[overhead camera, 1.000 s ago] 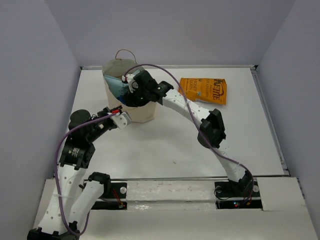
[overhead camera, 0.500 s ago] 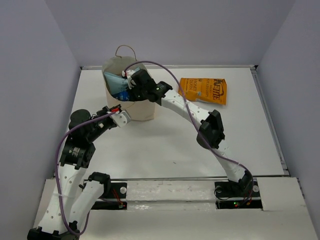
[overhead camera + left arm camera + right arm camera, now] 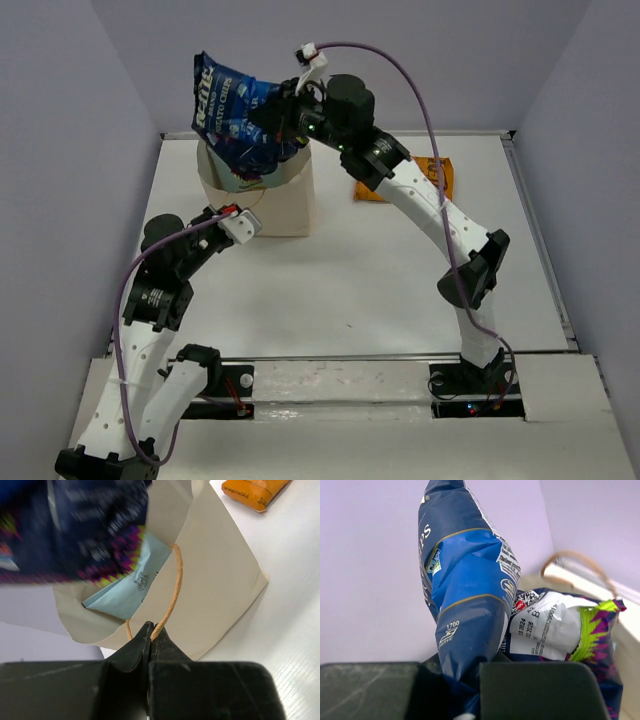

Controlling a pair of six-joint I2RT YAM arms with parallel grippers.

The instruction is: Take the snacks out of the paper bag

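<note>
Right fingers (image 3: 282,118) clamped on the dark blue bag (image 3: 238,112), which hangs in the air above the paper bag (image 3: 290,205) — "1700" legible on it. A purple-and-lime packet (image 3: 560,630) sits against it, its white panel printed "2024" and "2026". Left fingers (image 3: 149,641) are pinched shut on the brown loop handle (image 3: 176,580). A light teal packet (image 3: 122,592) is inside the paper bag. The orange chip bag (image 3: 437,175) lies on the white tabletop (image 3: 400,290) — lavender walls (image 3: 450,60) all round.

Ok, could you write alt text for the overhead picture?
The right gripper holds a dark blue snack bag above an open cream paper bag on a white table. The left gripper is at the paper bag's near side, and an orange chip bag lies partly hidden by the right arm.
</note>
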